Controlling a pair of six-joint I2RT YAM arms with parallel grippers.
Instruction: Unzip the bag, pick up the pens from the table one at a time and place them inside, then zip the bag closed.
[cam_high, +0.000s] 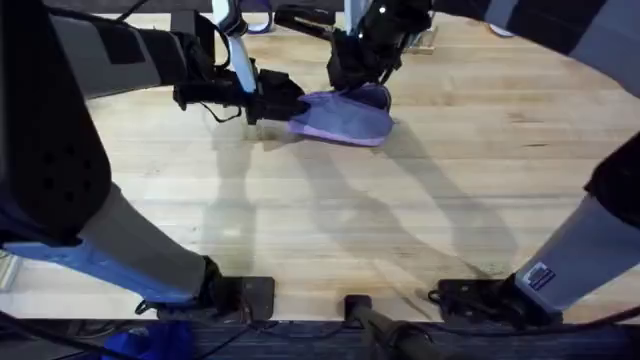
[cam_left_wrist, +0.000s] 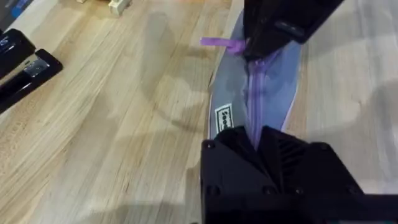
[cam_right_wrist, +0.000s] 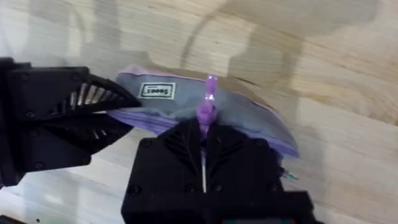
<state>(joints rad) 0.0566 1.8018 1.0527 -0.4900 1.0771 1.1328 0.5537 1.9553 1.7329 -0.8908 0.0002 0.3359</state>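
We find the bag (cam_high: 345, 118) held up above the counter (cam_high: 330, 230), at its far middle, with both tools on it. The left tool (cam_high: 283, 103) is clamped on the bag's end nearest the left arm; in the left wrist view its fingers (cam_left_wrist: 273, 149) close over the fabric at the zipper line. The right tool (cam_right_wrist: 204, 134) sits over the bag's middle, its fingers together on the purple zipper pull tab (cam_right_wrist: 206, 102), which stands up between them. We judge the step in hand to be a zipper stroke, though we cannot tell whether the zipper is being opened or closed. The main risk is slippage: the tab is thin and smooth, and a pull off the zipper line could draw it out of the right tool. A second risk is the left tool losing the fabric, in which case the whole bag would move along with the slider instead of the slider travelling. A third is fabric bunching ahead of the slider and jamming it. We see no pens beside the bag.
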